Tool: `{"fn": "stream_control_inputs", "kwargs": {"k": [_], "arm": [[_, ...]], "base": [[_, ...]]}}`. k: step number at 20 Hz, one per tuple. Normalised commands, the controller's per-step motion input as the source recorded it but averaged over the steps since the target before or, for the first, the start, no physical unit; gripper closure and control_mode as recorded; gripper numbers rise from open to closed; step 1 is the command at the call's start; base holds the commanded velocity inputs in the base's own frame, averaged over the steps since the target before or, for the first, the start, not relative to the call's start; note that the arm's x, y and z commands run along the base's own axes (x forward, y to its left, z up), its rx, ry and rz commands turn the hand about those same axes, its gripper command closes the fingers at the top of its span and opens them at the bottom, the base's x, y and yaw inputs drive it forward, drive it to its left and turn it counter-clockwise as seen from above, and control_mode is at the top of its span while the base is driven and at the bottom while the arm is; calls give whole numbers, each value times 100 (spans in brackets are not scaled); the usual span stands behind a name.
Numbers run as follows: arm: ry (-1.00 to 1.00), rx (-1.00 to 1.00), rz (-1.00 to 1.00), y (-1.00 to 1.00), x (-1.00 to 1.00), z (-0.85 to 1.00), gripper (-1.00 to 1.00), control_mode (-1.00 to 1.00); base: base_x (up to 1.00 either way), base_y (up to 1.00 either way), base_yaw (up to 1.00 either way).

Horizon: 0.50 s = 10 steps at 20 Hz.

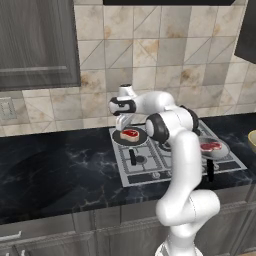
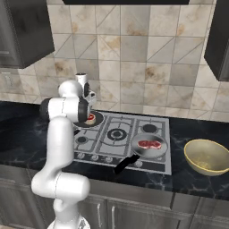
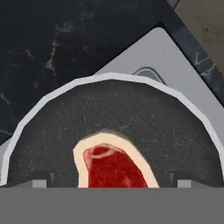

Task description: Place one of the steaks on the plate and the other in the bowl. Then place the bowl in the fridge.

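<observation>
Tool (image 1: 121,125) is hanging wide open and empty just above the steak (image 1: 130,134) in the rear-left pan (image 1: 118,137), frame center, meat sitting between the fingertips (image 3: 40,182).

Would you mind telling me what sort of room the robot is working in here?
A home-style kitchen, rendered: a gas hob set into a dark marble counter, steaks in frying pans on the burners, a tiled backsplash and dark wall cabinets.
</observation>
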Motion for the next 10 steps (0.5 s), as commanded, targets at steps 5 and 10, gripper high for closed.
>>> {"fn": "stream_control_inputs", "kwargs": {"k": [5,10], "arm": [[0,0,17,7,-10,-23,-100,-100],[0,0,9,2,-22,-36,-100,-100]], "base": [[0,0,0],[0,0,0]]}}
